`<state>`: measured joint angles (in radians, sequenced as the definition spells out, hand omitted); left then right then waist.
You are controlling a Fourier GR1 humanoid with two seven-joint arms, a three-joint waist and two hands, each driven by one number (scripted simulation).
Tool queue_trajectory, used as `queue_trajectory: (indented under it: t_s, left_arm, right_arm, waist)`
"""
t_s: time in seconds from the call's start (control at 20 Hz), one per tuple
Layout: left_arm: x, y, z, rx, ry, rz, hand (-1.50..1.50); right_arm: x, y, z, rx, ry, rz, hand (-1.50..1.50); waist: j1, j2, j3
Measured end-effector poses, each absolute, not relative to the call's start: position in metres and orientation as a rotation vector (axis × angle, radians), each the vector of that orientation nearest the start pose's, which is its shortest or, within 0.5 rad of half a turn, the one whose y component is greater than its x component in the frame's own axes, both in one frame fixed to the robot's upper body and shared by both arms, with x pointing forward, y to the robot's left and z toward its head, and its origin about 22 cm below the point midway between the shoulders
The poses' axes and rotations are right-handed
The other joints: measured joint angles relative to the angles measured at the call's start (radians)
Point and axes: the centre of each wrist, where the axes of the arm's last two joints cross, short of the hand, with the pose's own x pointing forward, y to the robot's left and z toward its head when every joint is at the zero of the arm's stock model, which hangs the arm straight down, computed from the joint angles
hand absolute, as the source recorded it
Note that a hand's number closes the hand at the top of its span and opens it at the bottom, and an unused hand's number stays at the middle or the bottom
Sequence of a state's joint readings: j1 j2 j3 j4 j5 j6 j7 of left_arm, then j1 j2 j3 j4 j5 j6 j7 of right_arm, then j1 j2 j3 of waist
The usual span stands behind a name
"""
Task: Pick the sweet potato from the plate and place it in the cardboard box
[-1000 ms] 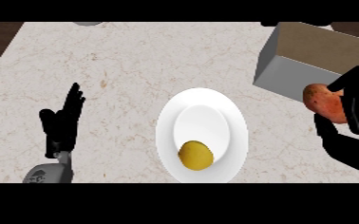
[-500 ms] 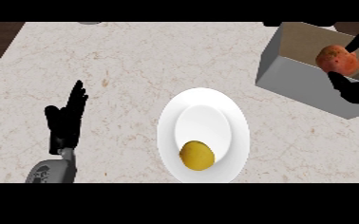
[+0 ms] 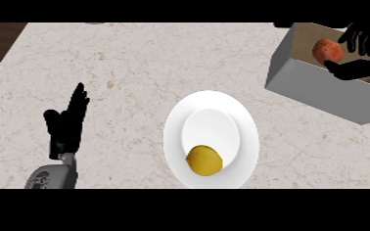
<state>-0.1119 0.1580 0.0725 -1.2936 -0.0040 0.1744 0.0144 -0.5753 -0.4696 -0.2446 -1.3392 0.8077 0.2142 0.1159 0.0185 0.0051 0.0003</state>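
The reddish-orange sweet potato (image 3: 327, 50) is over the open top of the grey cardboard box (image 3: 318, 87) at the upper right. My right hand (image 3: 356, 54) has let go of it and is open to its right, fingers above and thumb below, partly cut off by the view's right edge. The white plate (image 3: 209, 120) lies at centre, well left of and below the box. My left hand (image 3: 65, 122) rests open at the lower left, fingers up, holding nothing.
A round yellow fruit or vegetable (image 3: 204, 160) sits on the near part of the plate. The marble counter (image 3: 145, 63) stretches between the left hand and the box. A dark strip (image 3: 11, 34) marks the counter's left edge.
My right hand has carried the sweet potato up from beside the box's near wall to over its opening. The left hand, plate and yellow item have stayed put.
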Motion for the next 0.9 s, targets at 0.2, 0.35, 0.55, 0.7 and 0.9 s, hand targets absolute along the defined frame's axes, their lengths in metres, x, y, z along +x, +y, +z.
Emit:
queue_trajectory:
  t_s: [0.2,0.35,0.55,0.7,0.9]
  left_arm:
    - [0.264,0.273,-0.029,0.294,-1.393,0.047,0.0]
    - [0.263,0.271,-0.028,0.296,-1.392,0.046,0.0]
    - [0.263,0.273,-0.032,0.306,-1.392,0.05,0.0]
    - [0.264,0.275,-0.028,0.3,-1.389,0.055,0.0]
    - [0.26,0.277,-0.027,0.302,-1.387,0.052,0.0]
  right_arm:
    - [0.37,-0.353,0.163,-0.968,-1.449,0.7,-1.5]
    - [0.378,-0.363,0.15,-0.886,-1.493,0.648,-1.5]
    - [0.382,-0.369,0.141,-0.737,-1.619,0.561,-1.5]
    - [0.383,-0.377,0.139,-0.604,-1.699,0.45,-1.5]
    - [0.377,-0.404,0.137,-0.487,-1.748,0.293,-1.5]
  waist:
    - [0.0,-0.007,-0.006]
    - [0.0,-0.007,-0.006]
    - [-0.005,-0.006,-0.004]
    - [-0.008,-0.005,-0.001]
    - [-0.01,-0.005,0.0]
